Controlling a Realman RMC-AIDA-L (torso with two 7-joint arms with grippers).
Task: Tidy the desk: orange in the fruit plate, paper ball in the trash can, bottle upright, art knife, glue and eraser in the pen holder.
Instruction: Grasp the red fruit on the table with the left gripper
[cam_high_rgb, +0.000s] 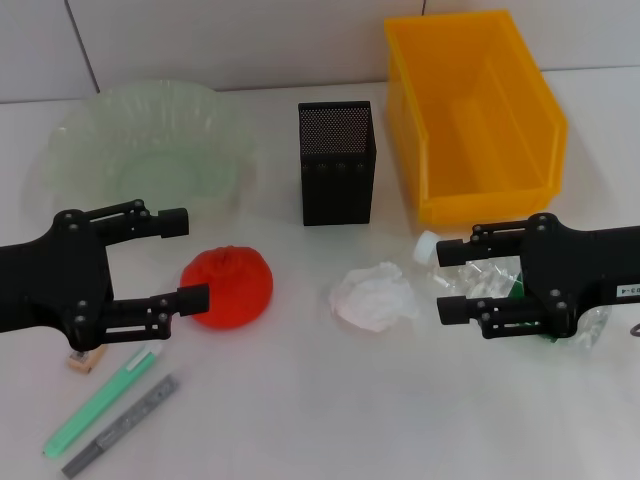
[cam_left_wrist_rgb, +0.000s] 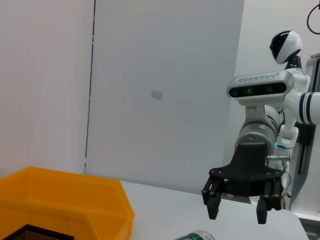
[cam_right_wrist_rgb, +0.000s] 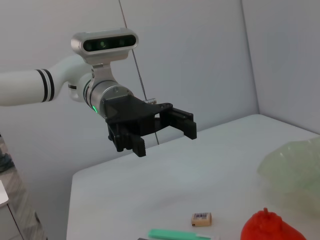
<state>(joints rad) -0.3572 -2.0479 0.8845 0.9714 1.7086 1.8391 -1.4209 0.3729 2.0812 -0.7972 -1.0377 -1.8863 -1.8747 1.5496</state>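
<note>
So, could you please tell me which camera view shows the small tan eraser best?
The right wrist view: the small tan eraser lies whole and unobstructed on the white table. In the head view it is partly hidden under the left claw. The left wrist view does not show it.

A smooth white tabletop (cam_high_rgb: 300, 420) fills the lower part of the head view and ends at a pale wall of large tiles with thin dark seams (cam_high_rgb: 250, 40). In the wrist views, plain light-grey wall panels (cam_left_wrist_rgb: 165, 75) rise behind the table, split by a narrow dark vertical joint (cam_left_wrist_rgb: 90, 85), under soft, even lighting
</note>
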